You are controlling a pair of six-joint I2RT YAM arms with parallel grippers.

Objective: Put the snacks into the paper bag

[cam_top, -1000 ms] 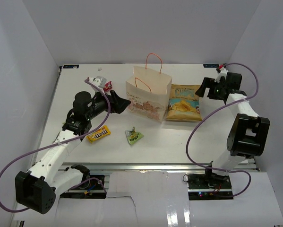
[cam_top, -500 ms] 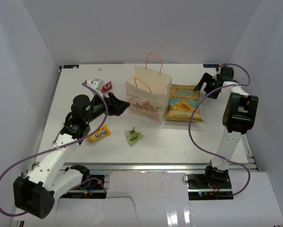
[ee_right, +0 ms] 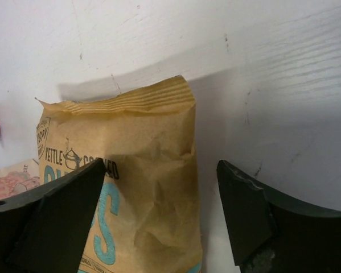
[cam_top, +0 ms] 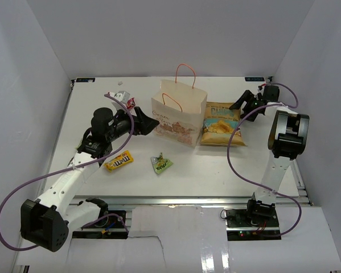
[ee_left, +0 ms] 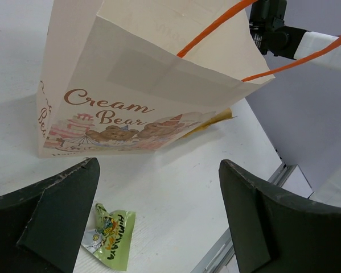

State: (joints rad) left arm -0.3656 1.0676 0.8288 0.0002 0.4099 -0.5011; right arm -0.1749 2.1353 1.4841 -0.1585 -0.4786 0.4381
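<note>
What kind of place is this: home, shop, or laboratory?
Probably a robotics lab test cell: a white table boxed in by plain white panels, a left arm and a right arm bolted at its near edge, trailing purple cables.

The paper bag (cam_top: 179,116) is cream, printed with brown-pink "Cream Bear" script and a pinkish picture of bears and cakes. Its handles (cam_top: 185,65) are orange. The chip bag (cam_top: 221,125) is mustard yellow with teal lettering. The M&M's packet (cam_top: 119,162) is yellow. The green packet (ee_left: 112,236) carries darker green lettering. The red packet (cam_top: 129,103) shows some white.
</note>
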